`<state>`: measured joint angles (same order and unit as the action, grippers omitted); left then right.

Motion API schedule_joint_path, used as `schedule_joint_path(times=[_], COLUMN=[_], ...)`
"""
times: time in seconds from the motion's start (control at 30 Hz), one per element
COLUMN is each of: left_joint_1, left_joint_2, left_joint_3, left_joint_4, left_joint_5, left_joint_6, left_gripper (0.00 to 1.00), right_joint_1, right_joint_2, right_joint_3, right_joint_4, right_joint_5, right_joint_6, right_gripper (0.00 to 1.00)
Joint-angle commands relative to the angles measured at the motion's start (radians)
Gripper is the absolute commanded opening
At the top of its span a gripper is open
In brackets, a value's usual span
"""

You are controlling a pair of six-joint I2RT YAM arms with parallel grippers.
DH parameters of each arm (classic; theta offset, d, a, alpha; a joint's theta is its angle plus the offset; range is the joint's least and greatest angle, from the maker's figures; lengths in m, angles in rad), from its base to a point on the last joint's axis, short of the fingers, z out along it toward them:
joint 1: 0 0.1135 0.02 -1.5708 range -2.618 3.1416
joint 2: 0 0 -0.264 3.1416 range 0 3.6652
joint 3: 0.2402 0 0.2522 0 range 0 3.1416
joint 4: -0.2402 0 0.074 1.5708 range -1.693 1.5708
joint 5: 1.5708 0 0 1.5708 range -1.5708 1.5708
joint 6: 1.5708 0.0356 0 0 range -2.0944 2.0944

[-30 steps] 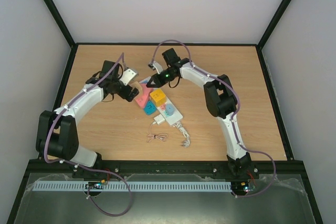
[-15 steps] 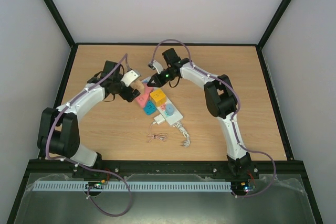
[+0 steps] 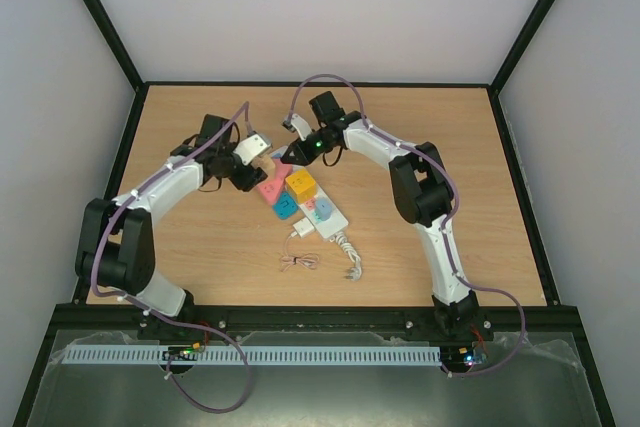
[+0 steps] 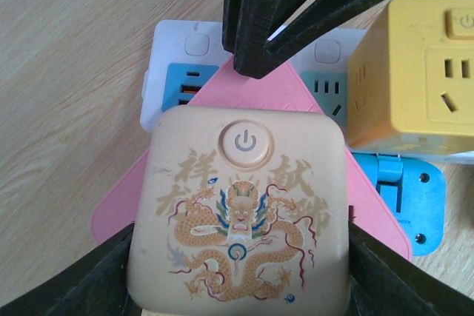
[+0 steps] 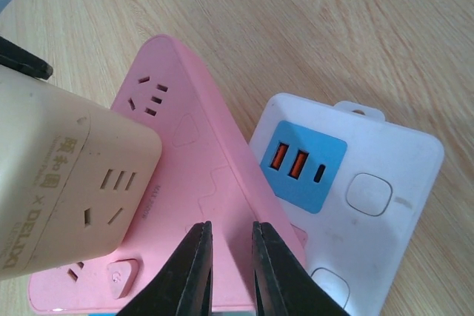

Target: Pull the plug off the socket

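Note:
The plug [image 3: 301,230], a small white box, sits against the near side of the socket [image 3: 336,217], a long white power strip; its thin cable [image 3: 298,263] lies bundled on the table. Neither wrist view shows the plug. My left gripper [image 3: 259,158] [image 4: 241,257] is at the strip's far end, its fingers [image 4: 89,279] pressed on both sides of a beige dragon-printed cube adapter [image 4: 241,205]. My right gripper [image 3: 285,157] [image 5: 230,229] is slightly open and empty, its tips resting on a pink triangular adapter [image 5: 185,138] beside the cube.
A yellow cube adapter [image 3: 300,185] [image 4: 415,72] and a blue piece [image 3: 285,207] [image 4: 415,197] also sit on the socket [image 4: 174,42] [image 5: 385,153]. The strip's thick white cord [image 3: 350,257] curls toward the near side. Wooden table [image 3: 450,147] with black frame walls around.
My left gripper has moved right onto the beige cube and its jaws have narrowed around it. The right arm has stayed in place.

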<state>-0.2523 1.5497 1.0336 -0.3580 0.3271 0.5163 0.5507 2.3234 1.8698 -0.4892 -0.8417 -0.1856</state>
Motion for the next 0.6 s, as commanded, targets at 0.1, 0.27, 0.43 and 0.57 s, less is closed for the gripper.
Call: schedule_joint_path(times=[0.1, 0.27, 0.43, 0.57], left_joint_1=[-0.002, -0.001, 0.03, 0.06], left_joint_2=[-0.021, -0.069, -0.101, -0.144], left_joint_3=[-0.008, -0.085, -0.123, -0.176], left_joint_4=[0.057, 0.175, 0.245, 0.314], left_joint_5=[0.057, 0.075, 0.136, 0.207], left_joint_6=[-0.013, -0.057, -0.09, -0.078], left_gripper=[0.61, 0.59, 0.57, 0.56], right_joint_1=[-0.001, 0.0, 0.008, 0.009], right_joint_2=[0.083, 0.084, 0.084, 0.083], right_joint_3=[-0.078, -0.085, -0.092, -0.099], right_joint_4=[-0.137, -0.14, -0.138, -0.132], right_joint_5=[0.201, 0.208, 0.23, 0.241], right_joint_6=[-0.022, -0.029, -0.041, -0.041], right_gripper=[0.17, 0.17, 0.17, 0.17])
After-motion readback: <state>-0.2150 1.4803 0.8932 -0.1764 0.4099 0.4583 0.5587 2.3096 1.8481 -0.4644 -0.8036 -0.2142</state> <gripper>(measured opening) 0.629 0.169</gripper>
